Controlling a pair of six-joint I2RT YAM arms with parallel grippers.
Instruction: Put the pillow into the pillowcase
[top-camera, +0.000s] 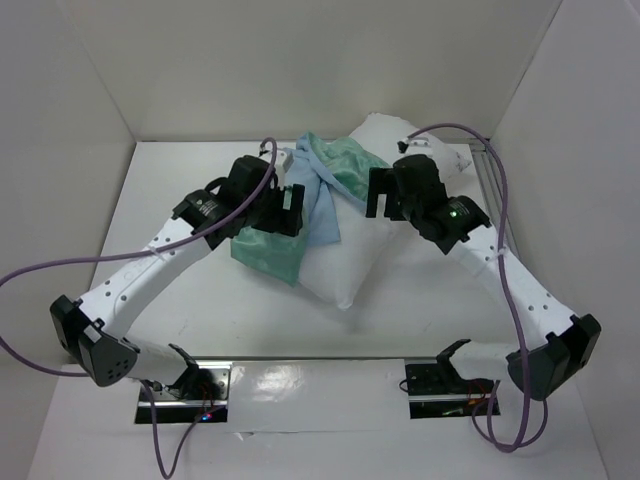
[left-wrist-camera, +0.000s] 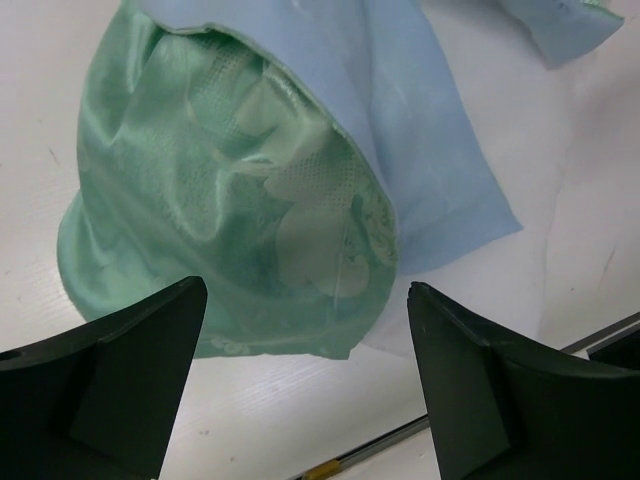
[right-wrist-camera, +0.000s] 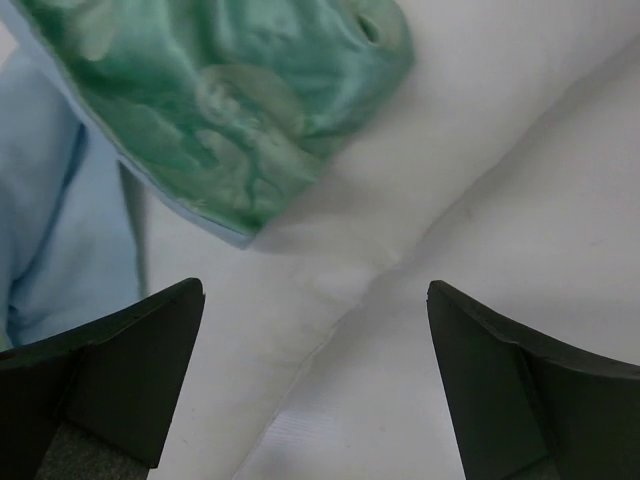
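At the near edge of the table, the two arm bases are being shown side by side, and both arms are being stretched inward toward the middle. A little farther in, the left gripper is being kept with its jaws spread wide, and nothing is being gripped between them. Its dark fingers are being held just over a bulging sea-green fold of the pillowcase, without any contact being visible. On the other side, the right gripper is also being kept fully apart and is being left empty, and it is being held above the pillow. The pillow is being shown lying diagonally on the table, with one corner pointed toward the bases. The pillowcase is being left crumpled across the pillow's left and far part. Its green patterned face is being turned up at both ends, and its plain light blue face is being shown between them.
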